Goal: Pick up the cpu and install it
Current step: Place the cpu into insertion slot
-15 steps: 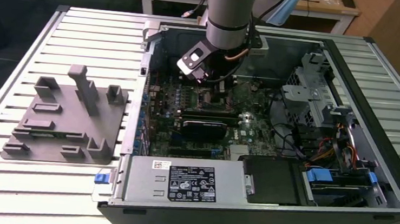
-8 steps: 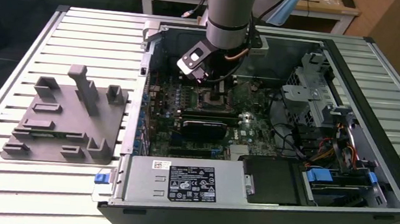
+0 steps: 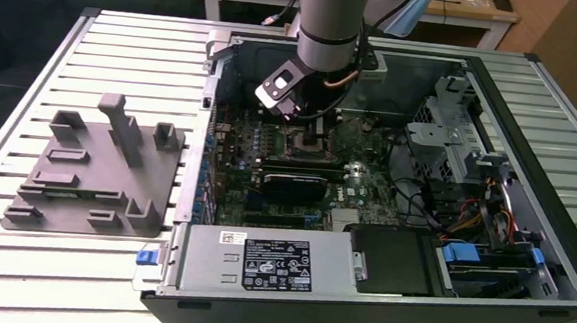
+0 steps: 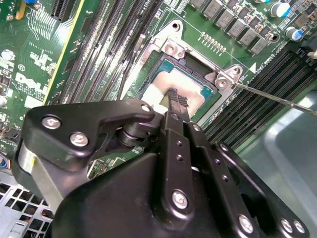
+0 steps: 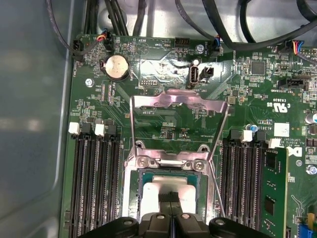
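The cpu [image 4: 151, 92], a flat square chip with a silver-white top, lies in the motherboard socket [image 4: 171, 47], whose metal load plate [image 5: 178, 101] is swung up and open. My gripper [image 4: 174, 97] points straight down at the middle of the chip, its two dark fingertips pressed together and touching or just above the top. In the first wrist view the cpu [image 5: 150, 191] shows on both sides of the gripper [image 5: 170, 197]. In the exterior view the arm reaches into the open computer case, with the gripper [image 3: 310, 126] over the socket area.
The grey holder tray [image 3: 94, 172] with upright posts sits on the slatted table at the exterior view's left. The thin socket lever [image 4: 277, 96] stands free beside the socket. Memory slots flank the socket, one holding a memory stick [image 5: 272, 193]. Cables and drive bays [image 3: 458, 145] fill the case's right.
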Robot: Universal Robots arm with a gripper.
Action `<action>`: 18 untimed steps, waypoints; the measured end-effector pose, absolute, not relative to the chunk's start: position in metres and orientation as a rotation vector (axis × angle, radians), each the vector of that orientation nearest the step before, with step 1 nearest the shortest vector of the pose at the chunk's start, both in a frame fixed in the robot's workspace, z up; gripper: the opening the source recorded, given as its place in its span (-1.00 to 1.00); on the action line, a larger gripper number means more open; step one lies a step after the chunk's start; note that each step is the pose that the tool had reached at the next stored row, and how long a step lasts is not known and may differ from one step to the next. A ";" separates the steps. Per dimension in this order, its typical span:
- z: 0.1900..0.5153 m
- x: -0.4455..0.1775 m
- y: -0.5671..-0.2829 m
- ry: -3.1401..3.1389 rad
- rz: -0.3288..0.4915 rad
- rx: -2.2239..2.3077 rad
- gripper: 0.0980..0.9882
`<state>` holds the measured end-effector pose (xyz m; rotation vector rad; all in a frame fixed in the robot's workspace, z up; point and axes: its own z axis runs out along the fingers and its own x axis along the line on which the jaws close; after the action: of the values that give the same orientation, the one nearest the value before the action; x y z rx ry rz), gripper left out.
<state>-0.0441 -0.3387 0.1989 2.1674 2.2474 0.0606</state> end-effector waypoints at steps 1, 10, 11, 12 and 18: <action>0.199 -0.044 -0.339 2.247 0.061 2.168 -0.98; 0.198 -0.044 -0.339 2.247 0.061 2.168 -0.98; 0.198 -0.044 -0.339 2.247 0.061 2.168 -0.98; 0.198 -0.044 -0.339 2.247 0.062 2.168 -0.98; 0.203 -0.044 -0.339 2.247 0.062 2.168 -0.98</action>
<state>-0.0441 -0.3386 0.2027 2.1681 2.2467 0.0618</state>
